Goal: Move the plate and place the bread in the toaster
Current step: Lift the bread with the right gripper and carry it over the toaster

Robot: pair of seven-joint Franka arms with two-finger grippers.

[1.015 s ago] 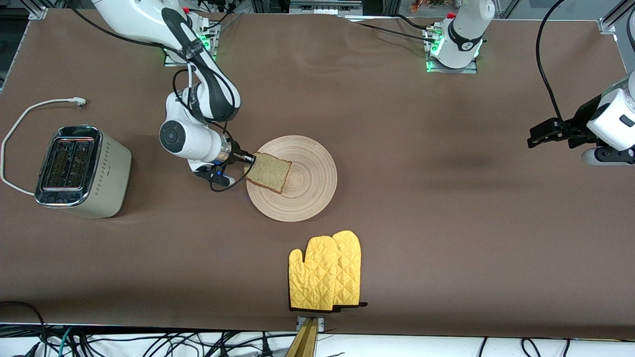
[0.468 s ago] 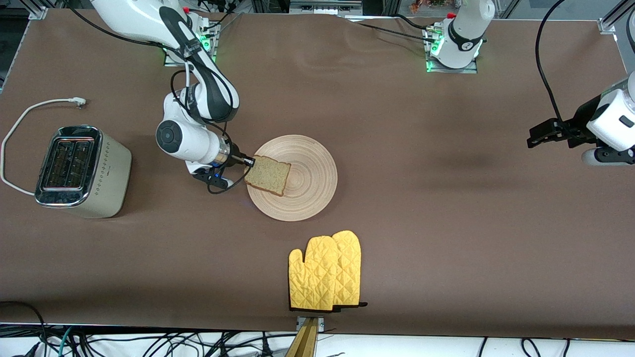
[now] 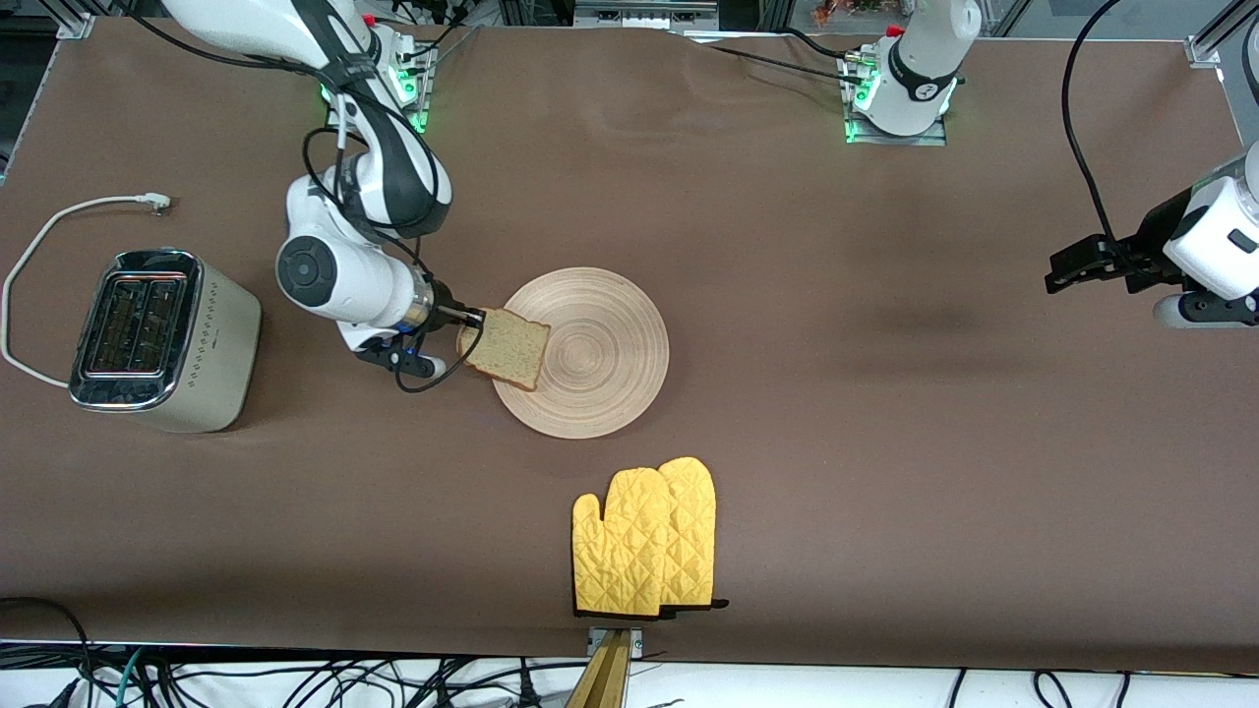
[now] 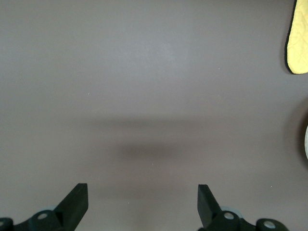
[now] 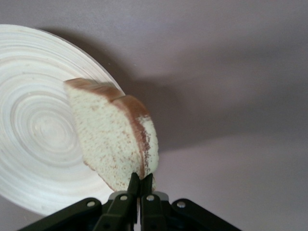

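The right gripper (image 3: 474,318) is clenched on one edge of the light brown speckled slice of bread with a darker crust (image 3: 506,348), which hangs in the air over the rim of the round, light tan wooden plate with ring grooves (image 3: 600,354), at about nine o'clock on the plate's edge as the front camera shows it; the right wrist view shows the fingers (image 5: 133,188) pinching the crust, with the slice (image 5: 111,139) clear of the plate (image 5: 33,134). The bread is thus picked up but not yet delivered. By my judgement, carrying it to the boxy cream-beige toaster with a chrome top (image 3: 157,339), which stands well apart at nine o'clock from the plate toward the right arm's end of the table, and dropping it into a slot remain to be done. Whether the plate has reached its intended place cannot be told. The left gripper (image 3: 1082,265) waits, fingers spread and empty, over bare table at three o'clock. Compared with a second ago, the right arm and slice have shifted toward the toaster; the plate, toaster and yellow quilted oven mitts (image 3: 644,541) have not moved.
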